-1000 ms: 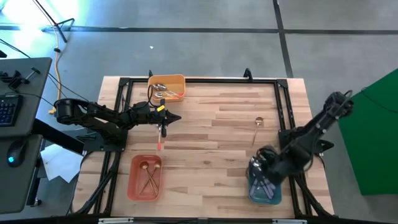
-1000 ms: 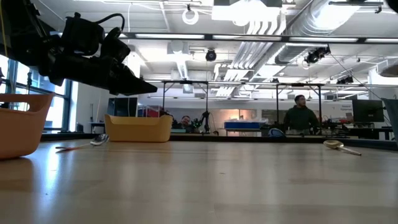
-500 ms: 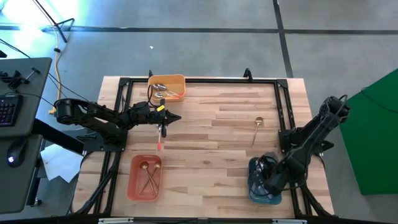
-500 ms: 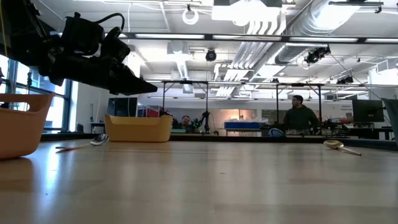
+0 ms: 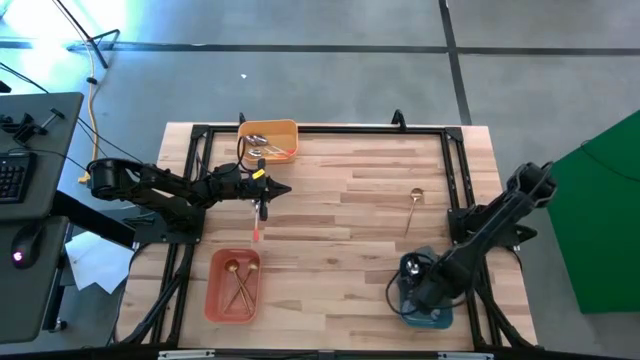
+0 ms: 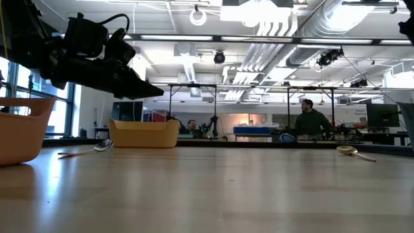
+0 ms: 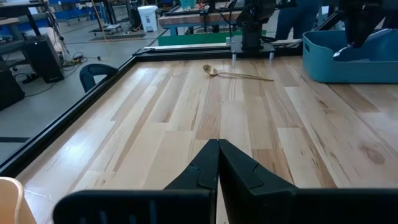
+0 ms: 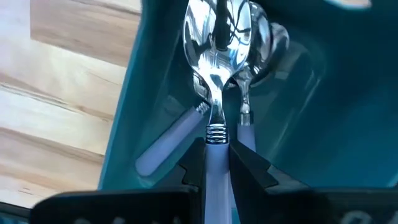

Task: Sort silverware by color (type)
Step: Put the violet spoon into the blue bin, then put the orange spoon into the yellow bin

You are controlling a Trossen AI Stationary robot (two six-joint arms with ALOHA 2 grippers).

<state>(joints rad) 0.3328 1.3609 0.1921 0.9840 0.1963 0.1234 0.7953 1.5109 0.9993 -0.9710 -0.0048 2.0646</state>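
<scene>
My right gripper [image 5: 418, 290] reaches down into the teal bin [image 5: 405, 312] at the near right corner and is shut on a silver spoon with a blue-purple handle [image 8: 215, 74]. Two more blue-purple spoons [image 8: 171, 140] lie in the bin beside it. My left gripper [image 5: 265, 196] is shut, empty, and hovers above a red-handled spoon [image 5: 257, 229] lying flat on the table. A gold spoon [image 5: 413, 206] lies flat at the right. The orange bin [image 5: 285, 129] holds red-handled spoons. The salmon bin [image 5: 216, 295] holds gold spoons. My right gripper pinches the spoon's blue-purple handle [image 8: 216, 163], just behind the ribbed collar, between its two fingers [image 8: 194, 163]. The fingers lie along the spoon and come from above into the bin. The spoon's bowl [image 8: 214, 34] points away from the fingers, over the other spoons' bowls.
A black frame [image 5: 320, 130] runs round the table top. The middle of the wooden table [image 5: 350, 240] is bare. The teal bin's wall [image 8: 127, 118] stands close beside my right gripper. People [image 6: 312, 122] are in the room beyond the far edge.
My right arm has drawn toward the table's near edge and gone lower, carrying its gripper deeper into the teal bin. The left arm and the spoons on the table have stayed where they were.
</scene>
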